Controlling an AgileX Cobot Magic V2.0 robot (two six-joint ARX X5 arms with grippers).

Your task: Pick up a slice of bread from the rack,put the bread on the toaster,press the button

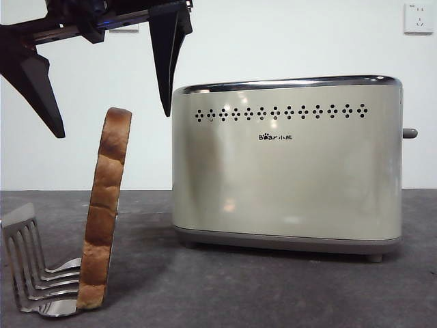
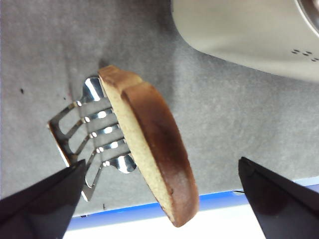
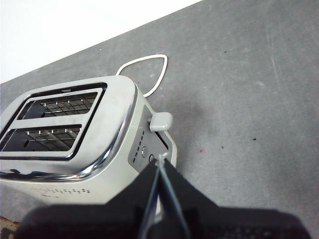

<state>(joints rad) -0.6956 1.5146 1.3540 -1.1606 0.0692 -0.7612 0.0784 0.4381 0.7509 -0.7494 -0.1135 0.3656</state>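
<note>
- The left gripper [image 1: 113, 109] is hanging wide open above the slice of bread [image 1: 104, 212], one black jaw out on each side of the crust and neither touching it.
- Below that claw the slice is standing on edge in the rack [image 1: 34, 270], leaning a little toward the toaster [image 1: 287, 160].
- The rack — shiny wire dividers, slotted upright end — is sitting on the grey table [image 1: 273, 287], directly beneath the open jaws.
- Beside the claw's toaster-side jaw, the toaster's chrome top is sitting at about fingertip height.
- The right gripper [image 3: 160, 167] is hovering clenched, jaws pressed together, well above and away from the toaster.
- The button [image 3: 161, 121] — a stubby lever — is sticking out of the toaster's narrow end; both slots look empty.
</note>
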